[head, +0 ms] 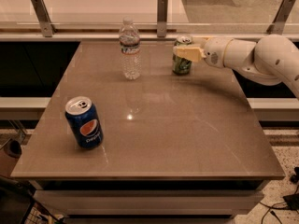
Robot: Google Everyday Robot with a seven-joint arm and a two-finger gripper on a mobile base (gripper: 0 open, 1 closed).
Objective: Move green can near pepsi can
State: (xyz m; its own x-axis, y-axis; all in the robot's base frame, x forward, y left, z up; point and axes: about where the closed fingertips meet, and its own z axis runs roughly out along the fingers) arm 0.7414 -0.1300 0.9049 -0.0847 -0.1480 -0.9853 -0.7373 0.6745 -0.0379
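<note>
Touching green can [181, 66], hand [180, 51]; pepsi can [84, 124]

A table [187, 139] carries three things. The pepsi can [84, 122] stands near the front left corner, well apart from the others. The water bottle [130, 50] stands upright towards the back, left of centre. The green can [181, 65] stands to the right of the bottle, also near the back edge. The robot arm [261, 59] reaches in from the right, and its tool [183, 52] sits at the green can's upper part.
</note>
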